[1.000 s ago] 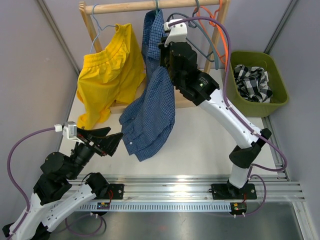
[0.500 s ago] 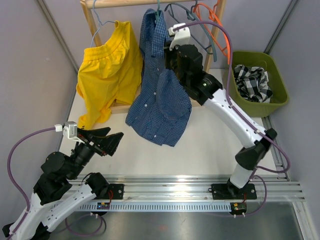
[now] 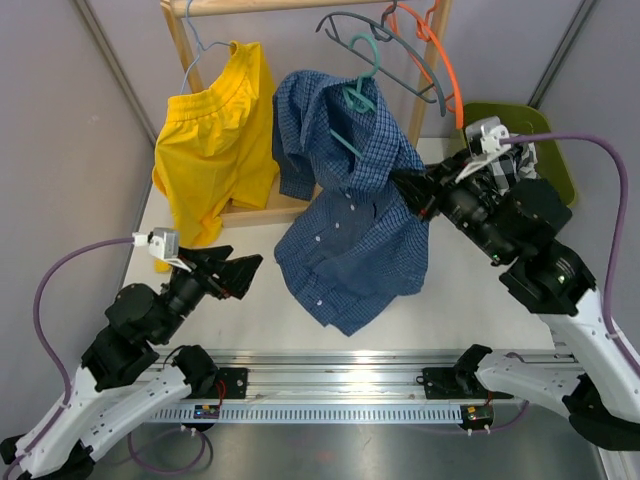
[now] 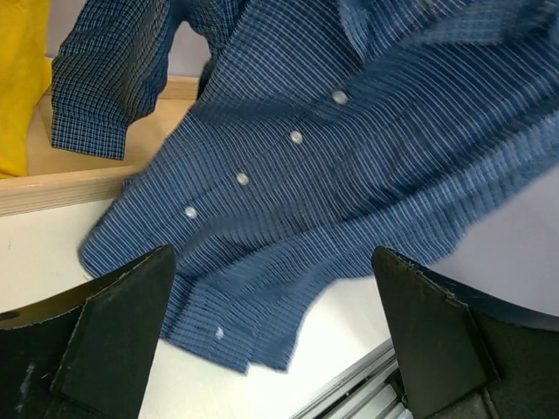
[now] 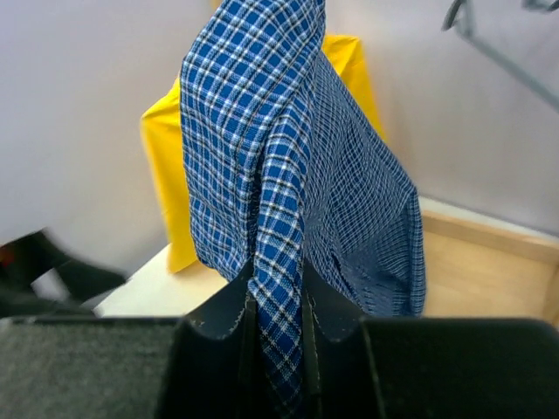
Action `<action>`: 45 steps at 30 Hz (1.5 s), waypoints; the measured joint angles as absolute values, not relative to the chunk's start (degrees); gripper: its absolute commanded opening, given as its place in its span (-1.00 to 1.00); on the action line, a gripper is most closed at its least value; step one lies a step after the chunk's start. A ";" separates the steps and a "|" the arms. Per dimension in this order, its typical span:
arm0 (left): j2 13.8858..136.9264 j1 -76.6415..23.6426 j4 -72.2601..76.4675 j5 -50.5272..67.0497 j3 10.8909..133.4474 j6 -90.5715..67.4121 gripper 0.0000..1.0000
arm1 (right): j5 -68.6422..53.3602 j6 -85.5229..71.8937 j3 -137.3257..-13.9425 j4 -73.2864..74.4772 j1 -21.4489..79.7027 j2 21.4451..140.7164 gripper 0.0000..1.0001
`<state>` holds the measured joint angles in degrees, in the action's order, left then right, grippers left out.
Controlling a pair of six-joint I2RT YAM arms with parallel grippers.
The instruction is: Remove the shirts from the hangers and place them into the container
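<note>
The blue fine-check shirt (image 3: 350,225) hangs spread in the air over the table, its collar still draped on the teal hanger (image 3: 356,92). My right gripper (image 3: 412,196) is shut on a fold of the shirt (image 5: 288,175) at its right side, the cloth pinched between the jaws of the right gripper (image 5: 278,305). My left gripper (image 3: 246,272) is open and empty, low at the left, facing the shirt's lower front (image 4: 332,131). Bare grey (image 3: 385,40) and orange (image 3: 432,50) hangers hang tilted near the rail. The olive-green container (image 3: 535,118) sits at the right, largely hidden behind my right arm.
A bright yellow garment (image 3: 215,140) hangs at the left of the pale wooden rail frame (image 3: 183,45), above the frame's flat wooden base (image 3: 250,212). Grey walls close in both sides. A metal rail runs along the table's near edge.
My right arm has swung away from the rail toward the right and the near side, dragging the blue shirt and teal hanger with it. The left gripper has edged forward, still open.
</note>
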<state>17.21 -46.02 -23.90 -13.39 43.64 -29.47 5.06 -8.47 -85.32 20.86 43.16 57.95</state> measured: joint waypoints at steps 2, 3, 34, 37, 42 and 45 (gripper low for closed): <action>19.73 -46.02 -22.20 -12.69 43.86 -28.99 0.98 | 1.48 -10.61 -82.13 21.80 43.11 54.33 -1.00; 20.93 -46.02 -21.02 -12.29 43.97 -28.75 0.98 | -0.32 -11.77 -80.05 22.15 43.11 52.99 -1.00; 49.56 -46.02 14.70 1.28 45.15 -33.41 0.98 | -16.23 -27.99 -53.43 21.74 43.11 46.28 -1.00; 50.65 -46.02 15.84 0.84 44.73 -32.58 0.98 | -16.27 -28.21 -53.41 21.71 43.11 46.06 -1.00; 53.30 -46.02 17.69 0.05 43.33 -31.46 0.98 | -16.71 -28.47 -53.19 21.76 43.11 45.71 -1.00; 54.52 -46.02 19.18 -0.43 42.35 -31.05 0.98 | -16.91 -28.75 -52.86 21.82 43.11 45.63 -1.00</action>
